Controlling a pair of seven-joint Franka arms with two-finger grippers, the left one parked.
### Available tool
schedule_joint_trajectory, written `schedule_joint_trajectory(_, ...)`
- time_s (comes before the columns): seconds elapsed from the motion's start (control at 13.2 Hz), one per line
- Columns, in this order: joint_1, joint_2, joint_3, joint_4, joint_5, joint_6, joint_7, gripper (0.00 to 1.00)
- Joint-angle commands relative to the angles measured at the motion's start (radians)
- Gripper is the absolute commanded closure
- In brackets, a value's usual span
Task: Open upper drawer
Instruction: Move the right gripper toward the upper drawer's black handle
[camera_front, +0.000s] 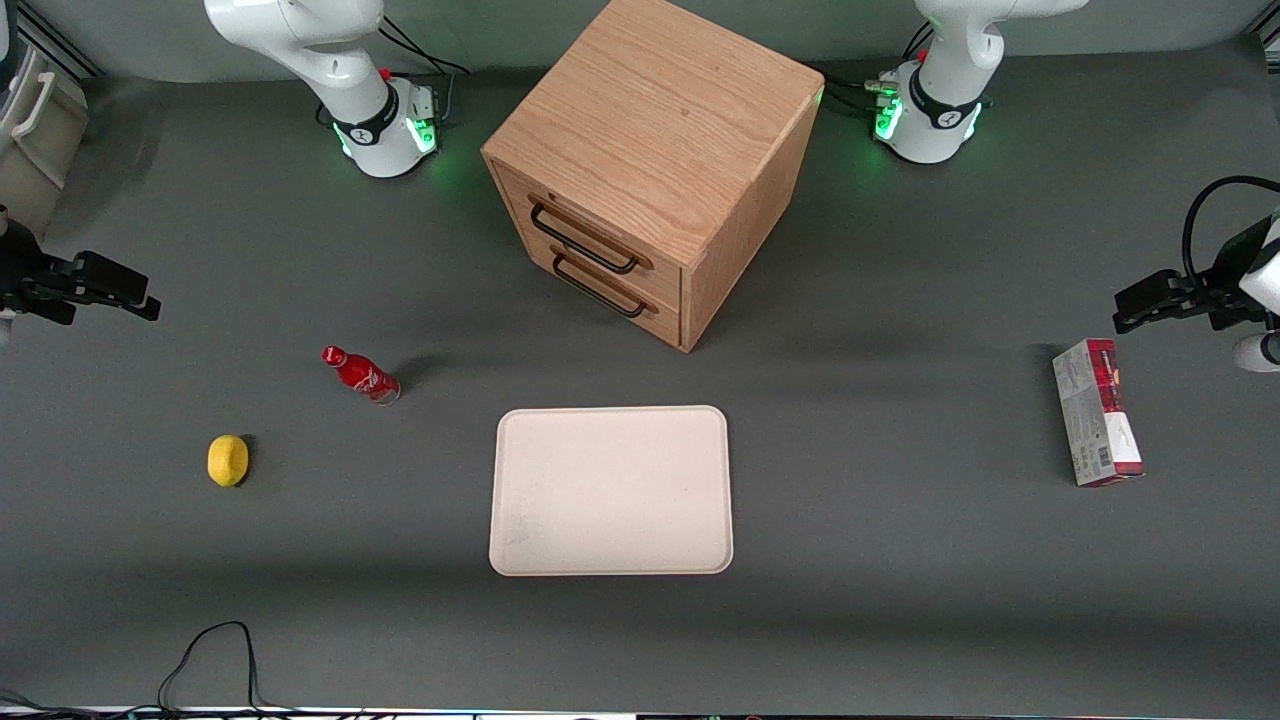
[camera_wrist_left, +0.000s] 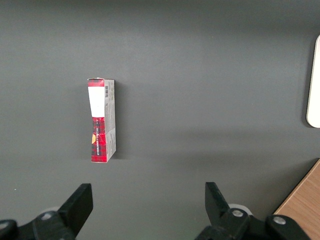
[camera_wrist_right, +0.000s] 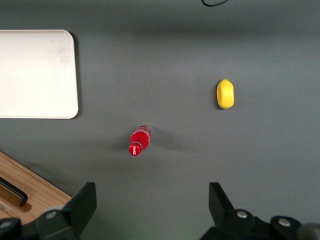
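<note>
The oak cabinet (camera_front: 655, 130) stands in the middle of the table, its front turned toward the working arm's end. The upper drawer (camera_front: 600, 228) is shut, flush with the cabinet front, and its thin black bar handle (camera_front: 585, 242) is free. The matching lower drawer (camera_front: 612, 280) below it is shut too. My right gripper (camera_front: 148, 303) hovers above the table at the working arm's end, well apart from the cabinet. It is open and empty (camera_wrist_right: 151, 200). A corner of the cabinet (camera_wrist_right: 35, 192) with one black handle end (camera_wrist_right: 14, 190) shows in the right wrist view.
A red bottle (camera_front: 362, 375) stands on the table between the gripper and the cabinet; it also shows in the right wrist view (camera_wrist_right: 140, 140). A yellow lemon (camera_front: 228, 460) lies nearer the front camera. A cream tray (camera_front: 610, 490) sits in front of the cabinet. A red-and-white box (camera_front: 1097, 425) lies at the parked arm's end.
</note>
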Motion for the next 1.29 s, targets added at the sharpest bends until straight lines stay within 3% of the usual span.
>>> schedule_joint_trajectory(0.0,0.003,-0.007,-0.001,-0.003,-0.017,-0.007,0.025,0.00)
schedule_joint_trajectory(0.46,0.024,0.012,0.015,0.001,-0.011,-0.007,0.022,0.00)
schedule_joint_trajectory(1.22,0.579,0.078,0.016,0.018,-0.002,0.027,0.016,0.00)
